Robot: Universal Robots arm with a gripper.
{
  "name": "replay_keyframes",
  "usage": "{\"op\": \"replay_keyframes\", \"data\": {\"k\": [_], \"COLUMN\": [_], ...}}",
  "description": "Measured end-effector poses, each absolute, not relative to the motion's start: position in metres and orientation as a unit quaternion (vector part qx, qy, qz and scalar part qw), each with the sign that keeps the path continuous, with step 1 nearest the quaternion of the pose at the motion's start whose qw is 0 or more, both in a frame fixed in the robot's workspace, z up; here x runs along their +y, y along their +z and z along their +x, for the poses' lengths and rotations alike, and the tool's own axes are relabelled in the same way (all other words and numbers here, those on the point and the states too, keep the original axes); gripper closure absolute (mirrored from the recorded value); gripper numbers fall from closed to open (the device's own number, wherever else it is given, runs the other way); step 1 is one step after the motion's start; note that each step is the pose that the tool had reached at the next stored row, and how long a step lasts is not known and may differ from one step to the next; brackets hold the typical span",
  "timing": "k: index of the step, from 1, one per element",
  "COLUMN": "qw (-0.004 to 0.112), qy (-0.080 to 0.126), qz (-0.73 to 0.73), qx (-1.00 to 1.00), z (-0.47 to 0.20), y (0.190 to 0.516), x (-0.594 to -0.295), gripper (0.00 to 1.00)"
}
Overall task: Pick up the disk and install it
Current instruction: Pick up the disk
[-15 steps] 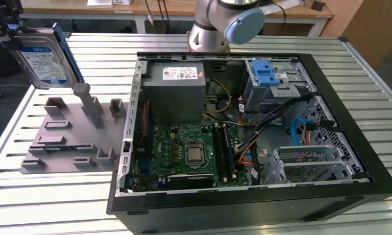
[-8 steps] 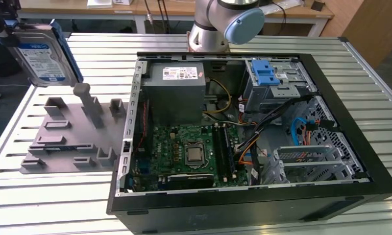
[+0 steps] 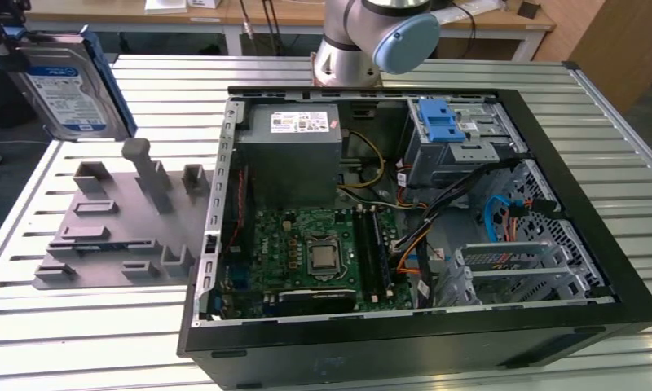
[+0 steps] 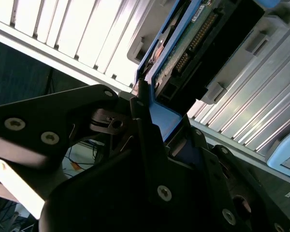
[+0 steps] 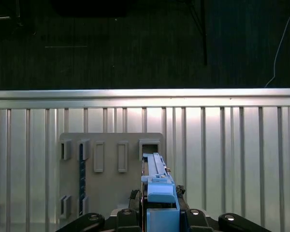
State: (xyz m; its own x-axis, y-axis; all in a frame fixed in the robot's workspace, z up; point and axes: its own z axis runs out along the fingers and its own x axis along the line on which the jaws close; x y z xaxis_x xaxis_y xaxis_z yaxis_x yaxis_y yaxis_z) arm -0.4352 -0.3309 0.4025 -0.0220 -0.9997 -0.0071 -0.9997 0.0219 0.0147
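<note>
1. My pincer (image 4: 166, 123) is closed on the disk (image 3: 71, 85), its fingers clamped across one short end where the blue side rails (image 4: 157, 58) meet.
2. The disk hangs upright in the air, clear of everything, above the worktop (image 3: 87, 342) near its far corner on the exterior view's left. The labelled face is turned toward the exterior camera.
3. Below it, on the worktop, lies the grey holder plate (image 3: 108, 236) with a memory stick in one pair of its slots and the others empty. In the first wrist view I look straight down the disk's edge onto that plate.
4. The open computer case (image 3: 587, 269) sits well apart from the disk, toward the worktop's middle, with the drive cage (image 3: 456, 138) and its blue latch in the case's far corner.
5. Handling, as I judge it:
   - The body is stiff metal and dense for its size, so it pulls on a grip taken at one end.
   - The flat faces look smooth and likely to slip.
   - The green circuit board (image 4: 183, 46) and connector pins on the underside look fragile.
6. I think the narrow edges and rail end make the best hold, well off the board and label.
</note>
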Motion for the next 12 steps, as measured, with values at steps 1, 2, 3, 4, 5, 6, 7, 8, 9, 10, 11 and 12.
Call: {"op": "replay_keyframes", "data": {"k": [1, 2, 3, 4, 5, 6, 7, 8, 9, 10, 11, 12], "qw": [0.003, 0.003, 0.003, 0.003, 0.003, 0.003, 0.003, 0.003, 0.003, 0.003, 0.003, 0.003], "qy": [-0.008, -0.008, -0.008, -0.008, -0.008, -0.008, -0.008, -0.008, -0.008, -0.008, -0.008, -0.008], "qz": [0.699, 0.699, 0.699, 0.699, 0.699, 0.699, 0.699, 0.699, 0.699, 0.699, 0.699, 0.699], "qx": [-0.715, -0.715, -0.715, -0.715, -0.715, -0.715, -0.715, -0.715, -0.715, -0.715, -0.715, -0.715], "z": [-0.435, -0.435, -0.435, -0.435, -0.435, -0.435, -0.435, -0.435, -0.435, -0.435, -0.435, -0.435], "y": [0.403, 0.404, 0.405, 0.406, 0.407, 0.408, 0.409, 0.410, 0.411, 0.412, 0.413, 0.414], "x": [-0.331, -0.331, -0.331, -0.331, -0.331, -0.331, -0.331, -0.331, -0.331, -0.331, -0.331, -0.331], "gripper": [0.64, 0.64, 0.64, 0.64, 0.64, 0.64, 0.64, 0.64, 0.64, 0.64, 0.64, 0.64]}}
